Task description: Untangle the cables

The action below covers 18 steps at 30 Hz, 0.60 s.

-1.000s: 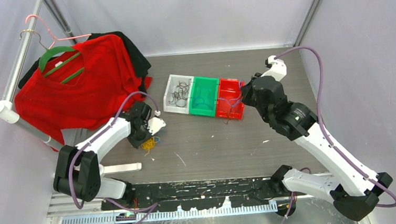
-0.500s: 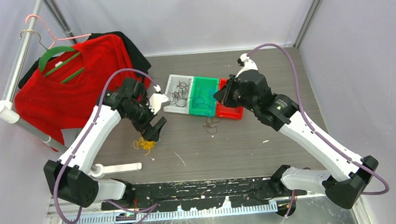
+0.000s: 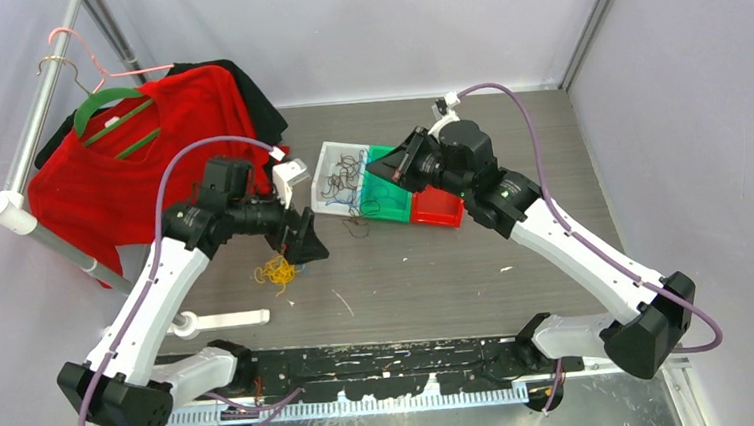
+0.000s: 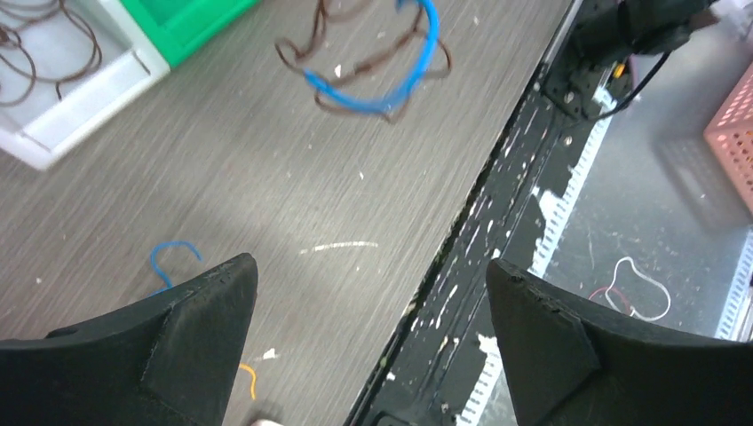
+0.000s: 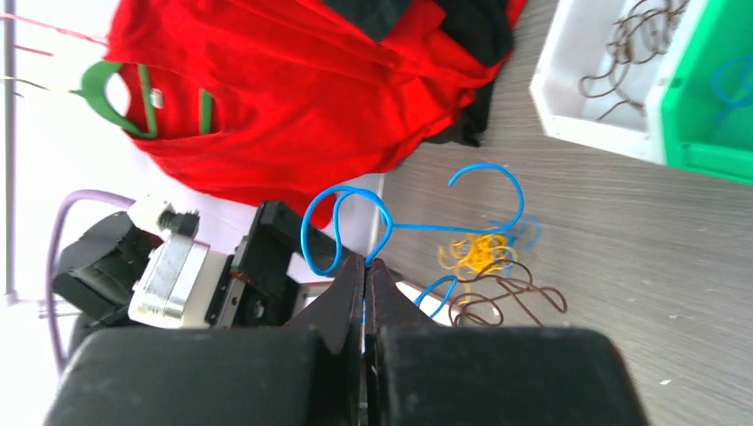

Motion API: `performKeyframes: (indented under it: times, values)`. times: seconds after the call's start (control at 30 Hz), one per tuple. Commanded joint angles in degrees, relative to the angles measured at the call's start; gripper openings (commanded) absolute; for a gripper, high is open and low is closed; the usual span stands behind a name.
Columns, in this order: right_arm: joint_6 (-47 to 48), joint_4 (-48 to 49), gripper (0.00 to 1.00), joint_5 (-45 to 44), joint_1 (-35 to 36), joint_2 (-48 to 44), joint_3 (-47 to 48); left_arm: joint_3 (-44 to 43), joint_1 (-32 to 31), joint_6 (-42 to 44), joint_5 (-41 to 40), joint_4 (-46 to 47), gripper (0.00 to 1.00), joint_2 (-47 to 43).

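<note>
Grey bench (image 3: 457, 268), colour bins (image 3: 322, 177) at back, cables (image 4: 355, 92) part-sorted.
Held blue cable (image 5: 344, 190) pinched in right hand (image 5: 364, 266) about over green bin (image 3: 382, 198); left hand (image 4: 368, 266) spread, empty, near yellow clump (image 3: 277, 272). Probably needed lowering well into bin before release, springy wire.

Grey scuffed table (image 3: 429, 290), bin row (image 3: 437, 207) in white, green and red mid-back, yellow cable tangle (image 3: 277, 271) left, white bar (image 3: 228, 320) near front edge
</note>
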State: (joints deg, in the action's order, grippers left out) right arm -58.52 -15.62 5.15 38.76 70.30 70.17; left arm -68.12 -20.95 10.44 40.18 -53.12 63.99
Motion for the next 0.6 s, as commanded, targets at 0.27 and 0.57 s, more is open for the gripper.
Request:
performKeyframes:
  times: [0.27,0.57]
  values:
    - [-11.9,8.8,0.01,5.5,1.4,1.0,3.2,-0.1,1.2,-14.8,11.3,19.0,0.88,1.6]
    - [-15.4,12.1,0.01,5.7,4.0,1.1,4.4,2.5,1.3,-17.4,15.7,21.1,0.65,1.3]
